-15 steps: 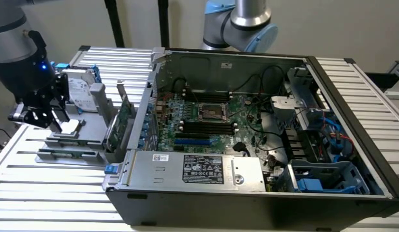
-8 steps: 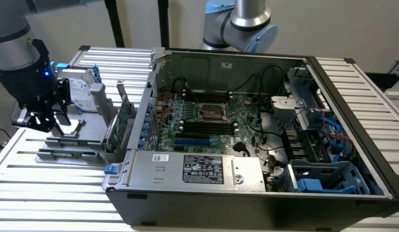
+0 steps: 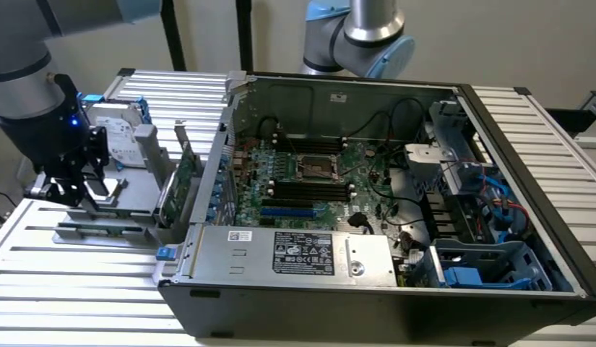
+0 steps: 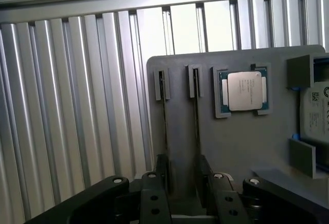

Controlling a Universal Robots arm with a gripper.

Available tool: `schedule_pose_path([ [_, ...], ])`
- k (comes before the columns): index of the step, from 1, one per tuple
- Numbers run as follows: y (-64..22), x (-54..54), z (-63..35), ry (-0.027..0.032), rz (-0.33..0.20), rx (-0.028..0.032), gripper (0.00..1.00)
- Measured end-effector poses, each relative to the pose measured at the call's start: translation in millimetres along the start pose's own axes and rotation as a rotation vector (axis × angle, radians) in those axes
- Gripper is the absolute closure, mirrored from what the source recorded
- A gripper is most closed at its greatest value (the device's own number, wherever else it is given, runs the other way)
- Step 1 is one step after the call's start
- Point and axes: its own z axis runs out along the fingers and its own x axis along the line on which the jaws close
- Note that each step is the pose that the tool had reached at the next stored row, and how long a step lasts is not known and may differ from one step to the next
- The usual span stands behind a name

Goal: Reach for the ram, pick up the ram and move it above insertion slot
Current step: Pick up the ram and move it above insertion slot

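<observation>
The gripper (image 4: 182, 178) is hanging part open and empty over the grey holder (image 4: 241, 147), where the ram (image 4: 196, 116) is standing edgewise. Seemingly light, stiff, fragile; its long top edge is offering the hold.

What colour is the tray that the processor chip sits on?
Grey; the tray under the processor chip shows best in the wrist view.
</observation>
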Motion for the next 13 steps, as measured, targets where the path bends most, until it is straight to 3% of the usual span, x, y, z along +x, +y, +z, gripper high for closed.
schedule_pose_path([
  [13, -0.9, 5.0, 23.5, 0.0, 0.0, -0.0001, 0.63],
])
